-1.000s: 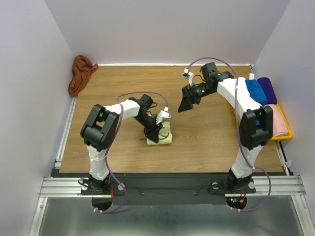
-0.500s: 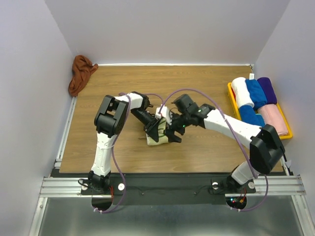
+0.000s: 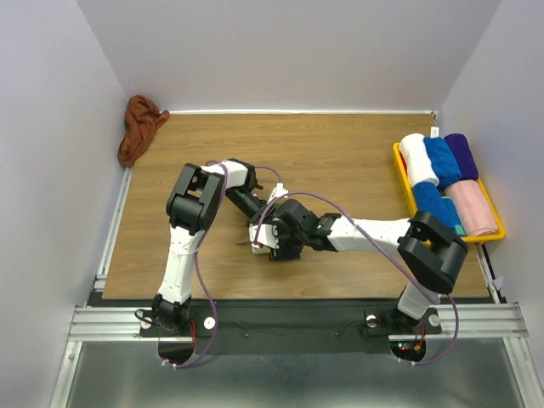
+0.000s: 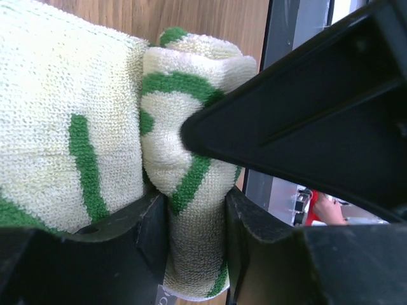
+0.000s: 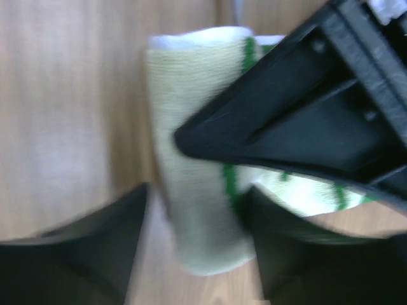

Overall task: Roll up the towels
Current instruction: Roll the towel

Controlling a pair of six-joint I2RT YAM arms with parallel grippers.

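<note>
The left gripper is clamped on a fold of the cream towel, the one with green patches, which sits rolled up mid-table. The rust-brown towel is bunched up way off in the far-left corner. The right gripper reaches in from the right, jaws apart and straddling the roll's end (pretty blurry tbh). One of its fingers touches the roll.
</note>
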